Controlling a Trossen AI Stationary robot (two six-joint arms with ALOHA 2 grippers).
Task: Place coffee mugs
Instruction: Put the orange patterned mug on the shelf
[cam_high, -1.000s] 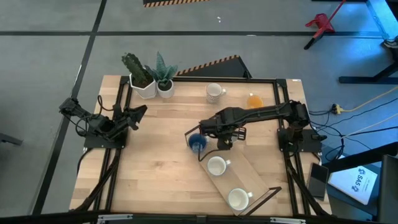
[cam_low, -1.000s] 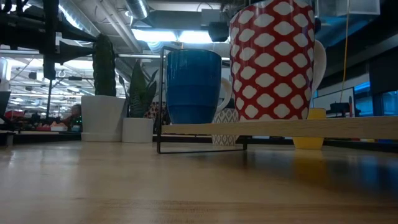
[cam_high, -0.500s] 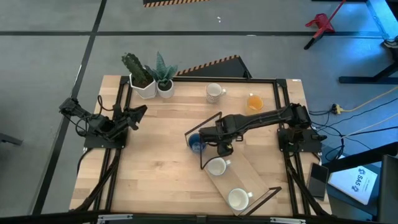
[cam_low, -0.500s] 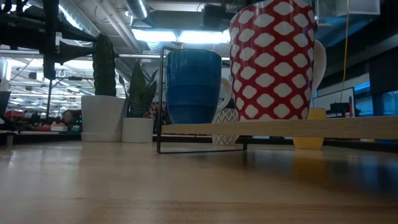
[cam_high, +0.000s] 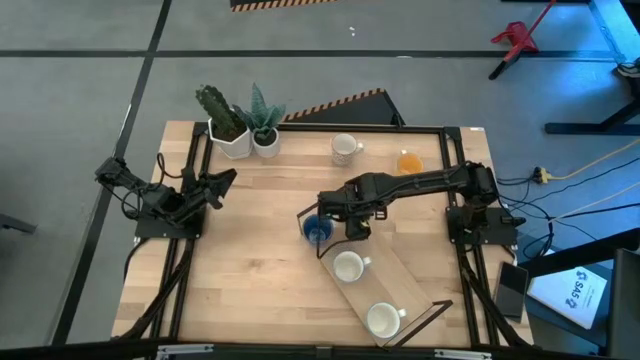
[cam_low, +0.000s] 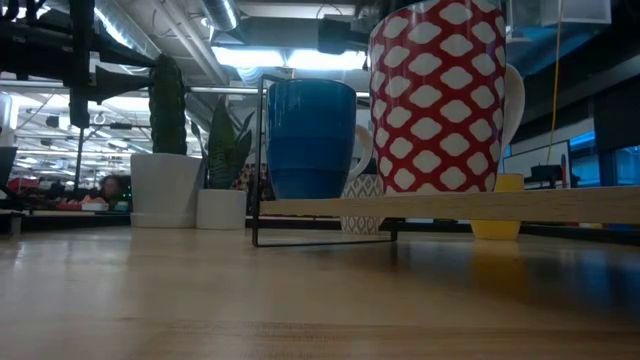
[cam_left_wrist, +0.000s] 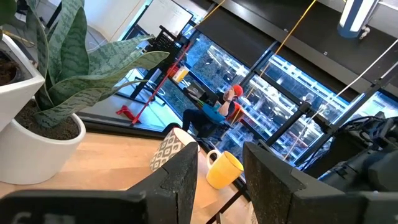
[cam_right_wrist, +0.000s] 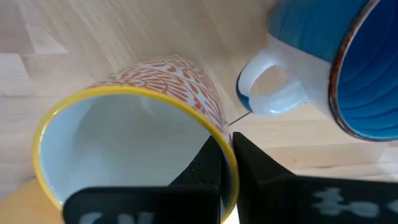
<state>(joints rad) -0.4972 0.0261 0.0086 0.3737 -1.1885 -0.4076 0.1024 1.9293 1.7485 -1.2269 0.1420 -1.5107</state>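
My right gripper is pinched on the rim of an orange-patterned mug, one finger inside, one outside, prob. so it hangs upright for setting down. It's over the rack's upper end, just beside the blue mug already on the tray. Two more mugs on the tray, a white one and an orange mug further back on the table. Left gripper parked by the plants, narrow gap btw fingers, holding nothing.

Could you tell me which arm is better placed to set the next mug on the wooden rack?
The right. Its gripper is shut on the orange-patterned mug beside the blue mug at the rack's upper end; the left gripper waits at the table's far left.
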